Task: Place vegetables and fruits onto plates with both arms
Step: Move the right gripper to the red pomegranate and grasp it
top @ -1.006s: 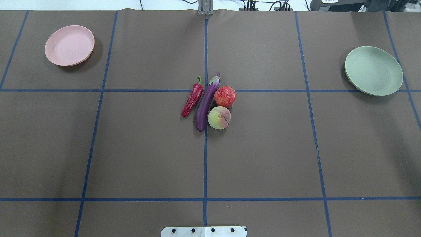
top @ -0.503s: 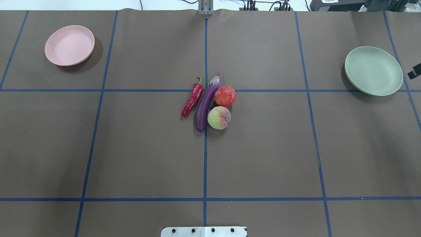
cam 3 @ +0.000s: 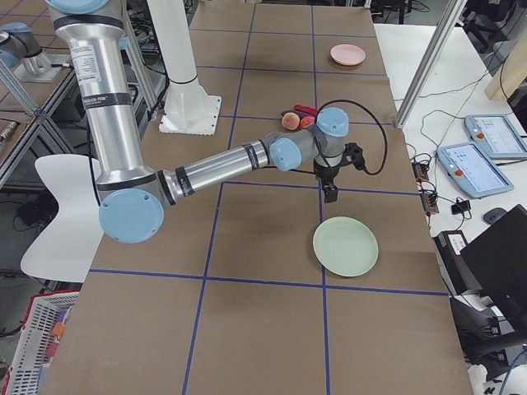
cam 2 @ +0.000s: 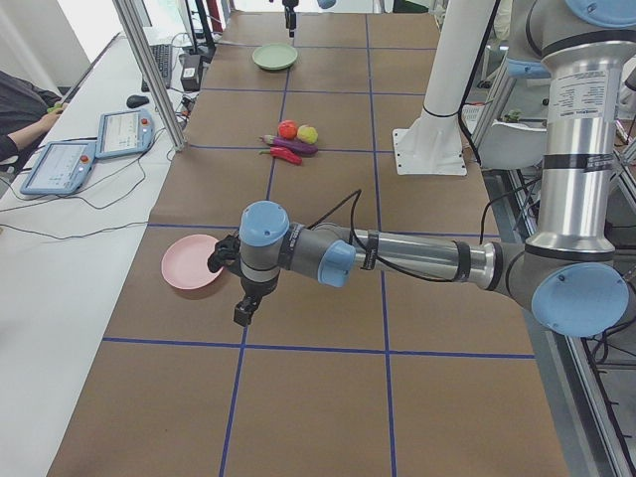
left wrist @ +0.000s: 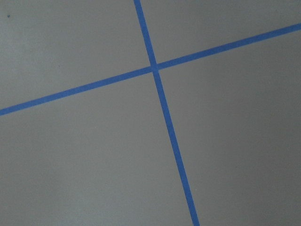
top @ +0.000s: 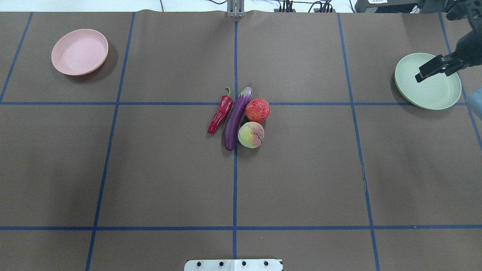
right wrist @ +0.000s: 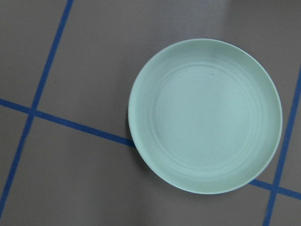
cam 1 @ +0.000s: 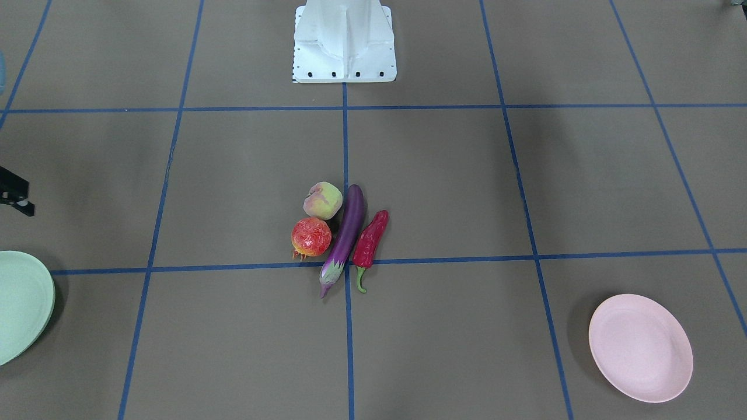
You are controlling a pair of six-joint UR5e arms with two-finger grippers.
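A purple eggplant (top: pixel 235 118), a red chili (top: pixel 220 114), a red-orange pomegranate (top: pixel 258 110) and a yellow-green peach (top: pixel 250 134) lie bunched together at the table's middle, touching or nearly so. The pink plate (top: pixel 80 52) sits far left and holds nothing. The mint green plate (top: pixel 427 90) sits far right, also bare, and fills the right wrist view (right wrist: pixel 204 115). My right gripper (top: pixel 423 73) hovers over the green plate; it is open. My left gripper (cam 2: pixel 242 316) hangs beside the pink plate (cam 2: pixel 189 263), seen only from the side, and is open.
The white base mount (top: pixel 233 264) stands at the near edge. Blue tape lines grid the brown table cover. Tablets (cam 2: pixel 60 164) and cables lie on the side bench, where a person's arm (cam 2: pixel 20 109) rests. The left wrist view shows only tape lines on bare cover.
My right gripper has come in from the right edge of the overhead view and now sits over the green plate. The produce and both plates have not moved.
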